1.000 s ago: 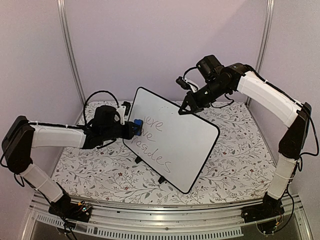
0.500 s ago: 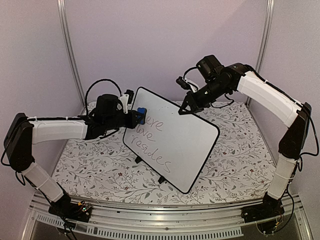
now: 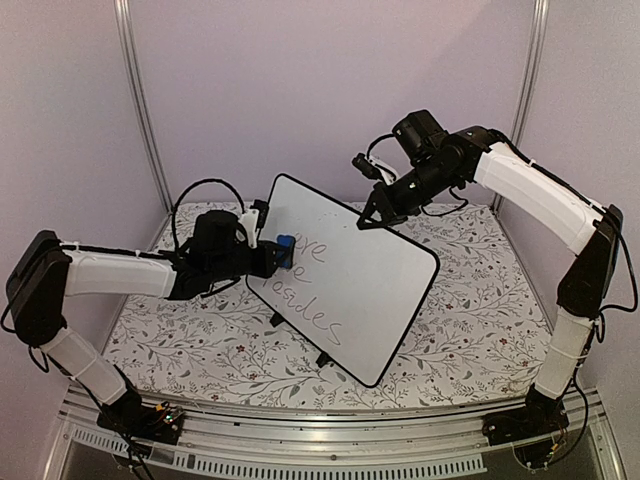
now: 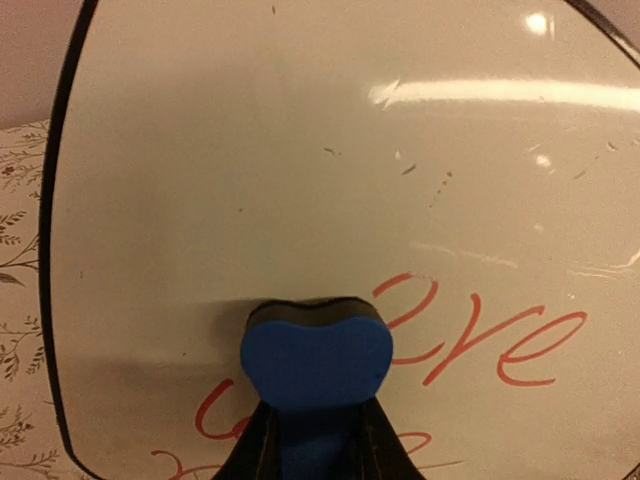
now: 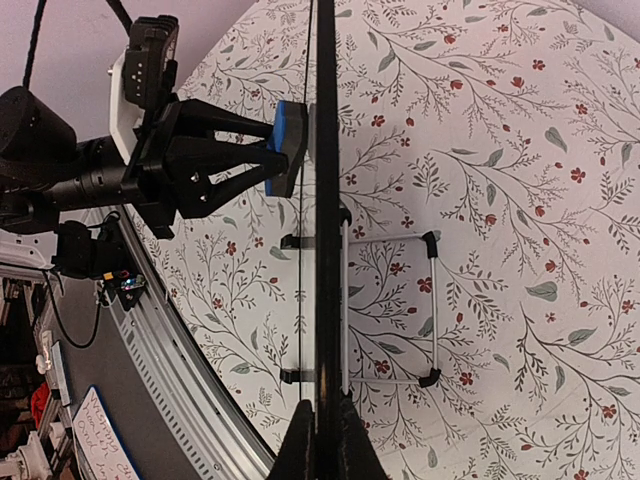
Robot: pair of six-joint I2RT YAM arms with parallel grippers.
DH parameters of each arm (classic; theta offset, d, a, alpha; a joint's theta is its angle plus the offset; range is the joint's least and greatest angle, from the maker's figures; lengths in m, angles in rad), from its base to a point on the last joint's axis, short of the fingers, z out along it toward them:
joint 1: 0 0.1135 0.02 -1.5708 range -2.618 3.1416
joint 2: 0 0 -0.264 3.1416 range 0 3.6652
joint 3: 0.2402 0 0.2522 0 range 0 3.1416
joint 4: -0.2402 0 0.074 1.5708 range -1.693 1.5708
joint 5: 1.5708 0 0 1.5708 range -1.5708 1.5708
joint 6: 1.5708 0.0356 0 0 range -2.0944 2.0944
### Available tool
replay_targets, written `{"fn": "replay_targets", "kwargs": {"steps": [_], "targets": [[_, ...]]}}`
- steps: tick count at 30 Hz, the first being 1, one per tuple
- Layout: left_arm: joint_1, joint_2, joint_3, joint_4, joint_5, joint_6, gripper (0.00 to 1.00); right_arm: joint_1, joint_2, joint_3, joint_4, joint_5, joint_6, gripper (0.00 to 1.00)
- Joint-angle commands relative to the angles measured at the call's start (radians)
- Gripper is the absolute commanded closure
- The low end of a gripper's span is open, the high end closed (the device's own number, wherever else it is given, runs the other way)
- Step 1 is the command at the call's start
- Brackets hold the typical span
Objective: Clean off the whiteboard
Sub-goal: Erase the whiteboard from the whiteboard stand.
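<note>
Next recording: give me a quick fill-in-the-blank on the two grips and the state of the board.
1. The left gripper is shut on a ____ eraser pressed against the whiteboard.
2. The right gripper clamps the whiteboard's ____ edge.
3. Handwriting shows beside the eraser, so the board is not fully ____.

Missing words: blue; top; erased.
</note>
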Motion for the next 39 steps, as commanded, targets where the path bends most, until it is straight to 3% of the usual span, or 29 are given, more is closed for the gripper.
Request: {"fn": "replay_targets", "kwargs": {"steps": [1,16,29,39], "targets": [[-0.036,0.019,-0.064,-0.016,0.018,-0.03,1.0,0.043,-0.025,-0.014,-0.013,-0.068,-0.077,1.0],[-0.039,0.02,-0.109,0.016,0.021,-0.052,1.0,0.045,-0.023,-0.014,-0.014,-0.067,-0.077,1.0],[0.019,0.043,0.042,-0.052,-0.025,0.018,1.0,0.046,-0.021,-0.014,-0.013,-0.067,-0.077,1.0],[0.047,0.042,0.069,-0.058,0.001,0.038,1.0,0.046,-0.022,-0.014,-0.014,-0.065,-0.077,1.0]]}}
